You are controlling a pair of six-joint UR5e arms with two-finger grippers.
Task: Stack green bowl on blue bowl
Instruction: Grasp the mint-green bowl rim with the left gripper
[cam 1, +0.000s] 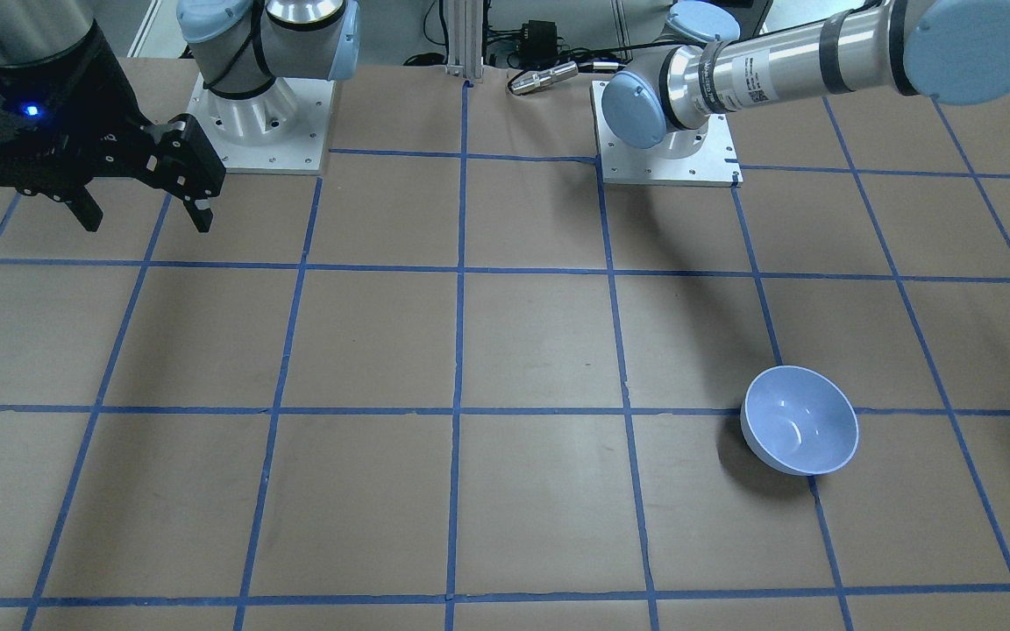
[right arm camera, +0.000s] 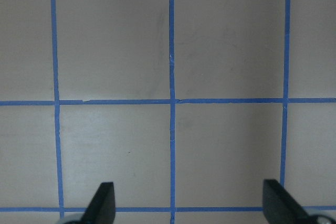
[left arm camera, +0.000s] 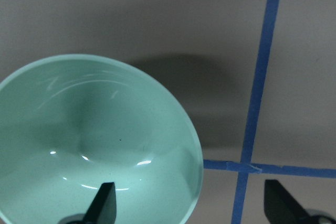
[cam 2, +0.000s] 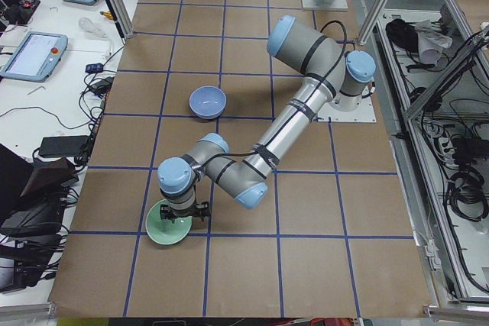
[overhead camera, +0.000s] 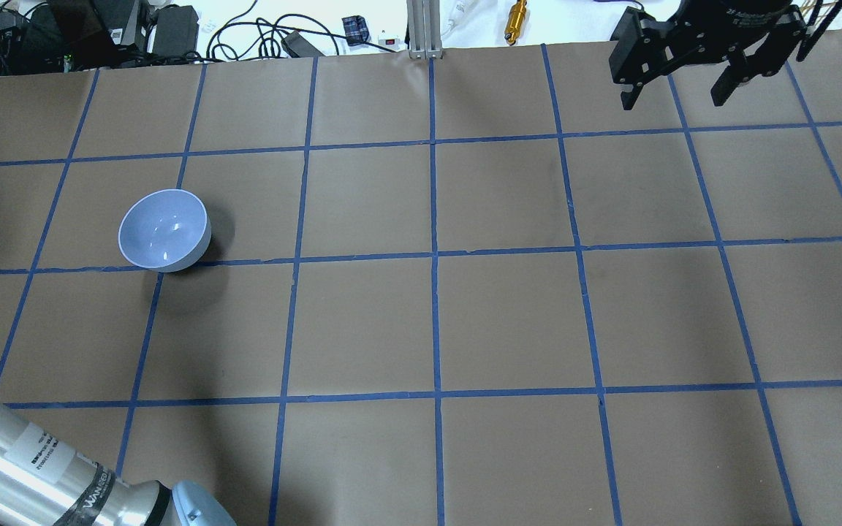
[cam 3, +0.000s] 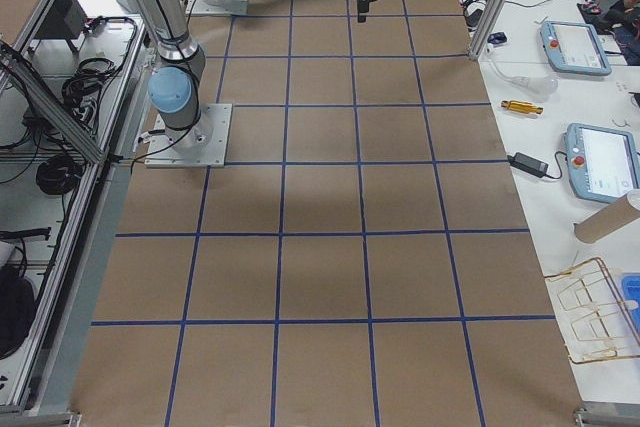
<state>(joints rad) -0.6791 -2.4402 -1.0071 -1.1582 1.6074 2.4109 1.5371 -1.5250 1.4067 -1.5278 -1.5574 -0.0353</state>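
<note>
Green bowl (left arm camera: 94, 129): it sat upright on the table (overhead camera: 509, 314) at the robot's left end, directly under the left gripper (left arm camera: 191, 205) and well apart from the blue bowl (overhead camera: 164, 230)
Left gripper: its fingers (left arm camera: 105, 205) were spread wide across the near wall, one over the inside and one outside over bare paper beside the blue tape (left arm camera: 257, 103); they pinched nothing
Blue bowl: upright and empty, alone on a tape line further along the table
Right gripper (overhead camera: 673, 101): spread and empty, parked high at the far right, away from both bowls
Slip risk: a pinch on one glossy, curved wall looked likely to slide; if the fingers closed too high, you could have seen the rim squirt out or the green bowl skate across the paper
Tilt risk: held by one side, it would probably have hung crooked; set down off-centre, it could have tipped or shoved the blue bowl
Hard to judge: you could not tell from the wrist view how far the fingertips sat above or below the rim
Cut off: the wrist view lost the bowl's left and lower parts; the overhead view showed only a sliver at its left edge
Hidden: the front view missed the left gripper entirely
</note>
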